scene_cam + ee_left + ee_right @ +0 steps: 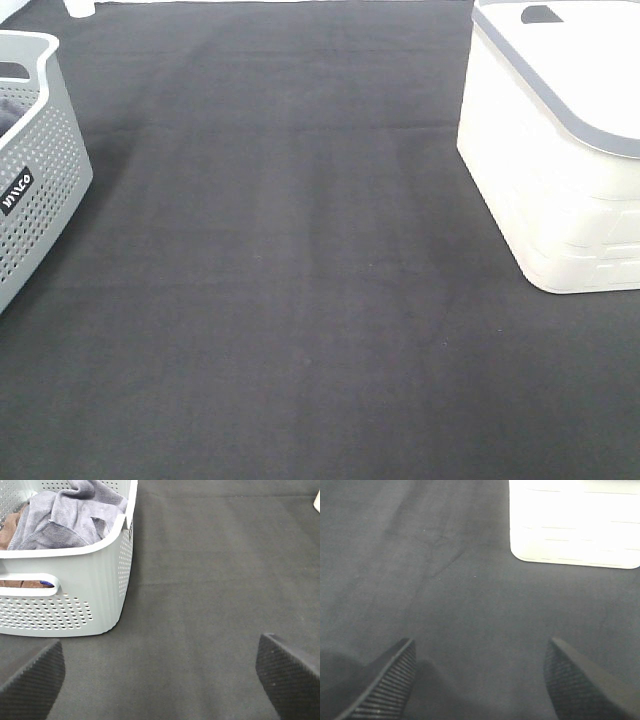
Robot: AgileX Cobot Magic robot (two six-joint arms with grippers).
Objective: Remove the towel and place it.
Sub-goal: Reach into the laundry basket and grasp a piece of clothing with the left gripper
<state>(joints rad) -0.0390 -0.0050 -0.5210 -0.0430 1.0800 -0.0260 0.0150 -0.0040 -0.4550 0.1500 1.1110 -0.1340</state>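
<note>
The grey-lavender towel (70,515) lies crumpled inside a pale grey perforated basket (75,600) in the left wrist view, over something brown beneath it. In the exterior high view only that basket's corner (35,170) shows at the left edge, with a dark sliver of the towel (12,112) inside. My left gripper (160,680) is open and empty, its pads wide apart over the black cloth, short of the basket. My right gripper (480,680) is open and empty over the black cloth, some way from the white basket. Neither arm shows in the exterior high view.
A white basket with a grey rim (560,170) stands at the right; its base corner shows in the right wrist view (575,525). A black cloth (290,280) covers the table between the two baskets.
</note>
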